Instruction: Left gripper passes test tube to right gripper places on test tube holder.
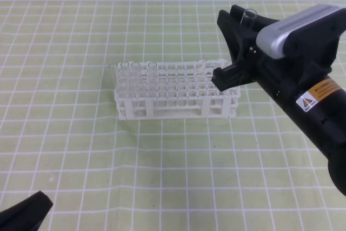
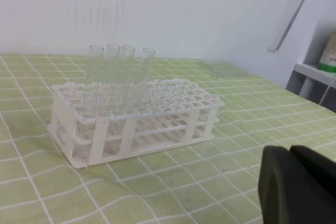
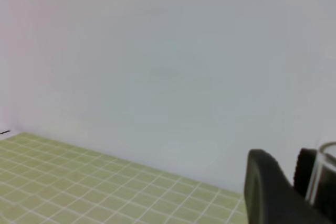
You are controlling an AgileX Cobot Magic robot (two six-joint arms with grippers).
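My right gripper point(image 1: 237, 46) hovers high over the right end of the white test tube holder point(image 1: 178, 94), shut on the test tube point(image 1: 250, 15). Only the tube's open rim shows above the black fingers in the exterior view. From the left wrist, the test tube point(image 2: 294, 10) is a slanted clear rod in the air at upper right, well above the holder point(image 2: 157, 114). In the right wrist view, the tube point(image 3: 325, 171) stands beside a black finger point(image 3: 265, 192). Just a black tip of my left gripper point(image 1: 24, 212) shows at the bottom left corner, far from the holder.
Several clear tubes point(image 2: 118, 72) stand in the holder's left end. A bunch of clear tubes point(image 2: 226, 67) lies on the green grid mat point(image 1: 162, 166) behind the holder. A white shelf with a bottle point(image 2: 328, 51) is at the far right, and a white wall lies behind.
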